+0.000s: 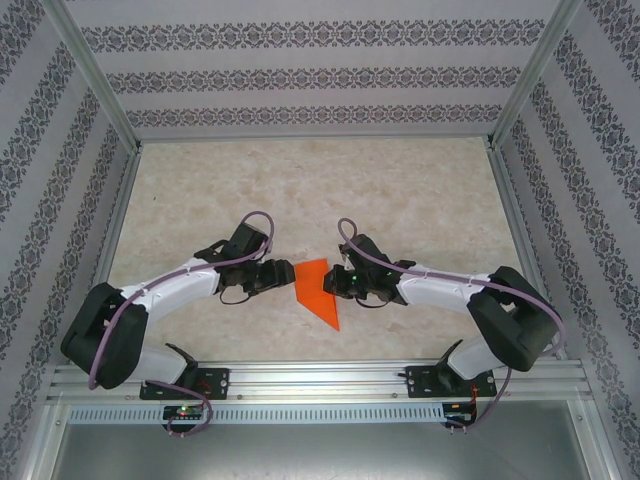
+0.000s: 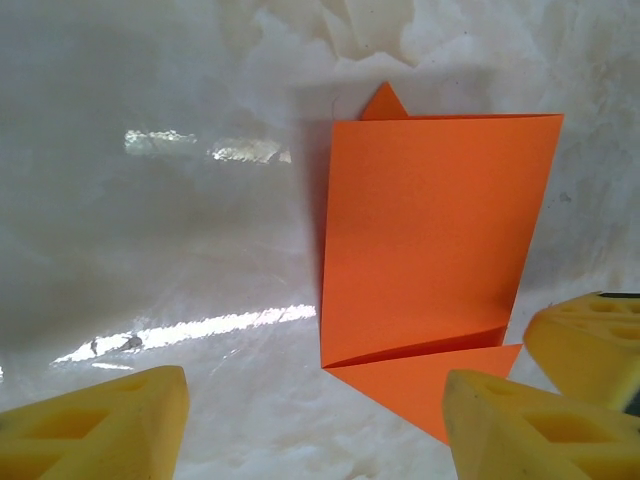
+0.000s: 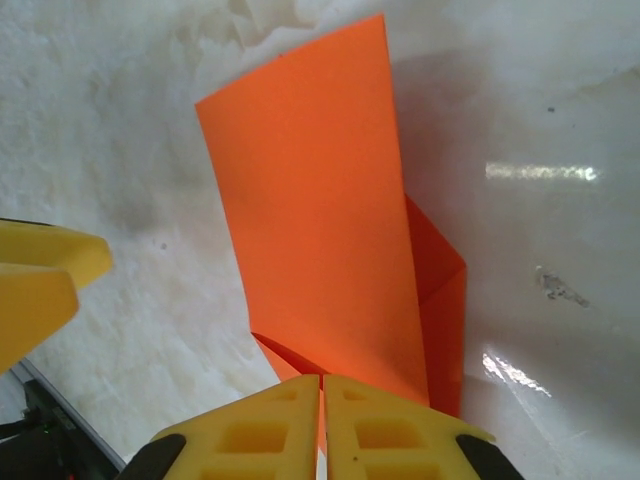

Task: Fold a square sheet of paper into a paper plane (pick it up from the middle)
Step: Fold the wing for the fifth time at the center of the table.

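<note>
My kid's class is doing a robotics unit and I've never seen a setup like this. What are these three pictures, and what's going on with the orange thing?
These are two robot arms bolted side by side at the near edge of a table. One picture looks down from above and behind them; the other two come from a small camera on each wrist, so the yellow blocks at the bottom are that arm's own fingers. Between the arms sits a partly folded sheet of orange paper, on its way to becoming a paper plane. The right gripper has its fingers pressed shut on the paper's edge. The left gripper is open, its fingers apart just short of the paper's other side.
</note>
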